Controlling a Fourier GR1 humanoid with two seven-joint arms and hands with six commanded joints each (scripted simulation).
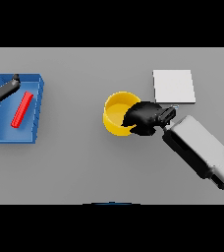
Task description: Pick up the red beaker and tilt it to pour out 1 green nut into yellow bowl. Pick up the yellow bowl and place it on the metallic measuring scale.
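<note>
Right hand (144, 117) fingers grip the yellow bowl (118, 109) rim (right side).

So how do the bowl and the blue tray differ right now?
The bowl is round and yellow, and sits mid-table; the tray is rectangular and blue, at the far left. The right hand is at the bowl's rim, while the left hand hangs over the tray's left end. The tray holds a red beaker; the bowl looks empty. Both are open-topped.

surface: plain grey table (84, 167) | fills the whole view | light: even, soft shadows
</note>
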